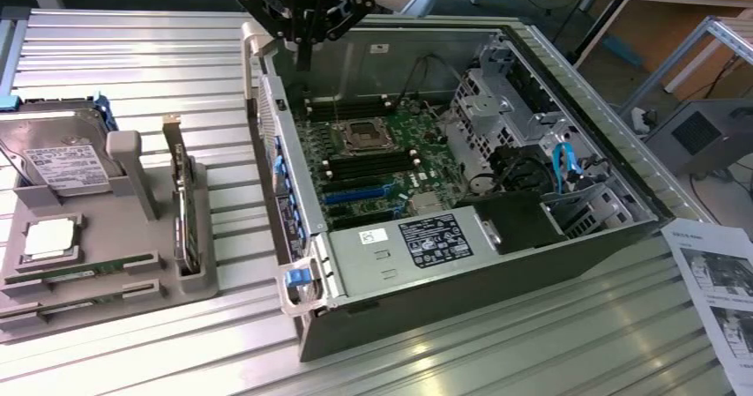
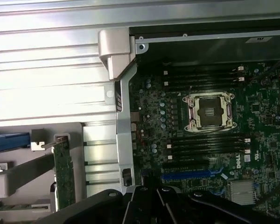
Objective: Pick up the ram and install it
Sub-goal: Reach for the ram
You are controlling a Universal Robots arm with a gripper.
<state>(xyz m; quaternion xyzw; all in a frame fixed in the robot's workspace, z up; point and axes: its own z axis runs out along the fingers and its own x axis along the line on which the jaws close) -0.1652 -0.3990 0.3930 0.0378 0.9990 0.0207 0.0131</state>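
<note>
The claw [image 1: 303, 59], pressed together and empty, is hovering over the open computer case [image 1: 447, 301], well apart from the ram [image 1: 85, 271] lying in the grey tray [image 1: 200, 281] on the desk; thin, light, stiff yet fragile, it is probably calling for an edge pinch, off the chips

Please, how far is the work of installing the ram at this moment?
Done: nothing that shows. The ram sits in its slot of the grey tray, and the memory slots on the motherboard look empty. In hand: the gripper is shut, with nothing seen in it, and hangs above the edge of the open computer case, apart from the tray. Left: both picking up and installing.
</note>
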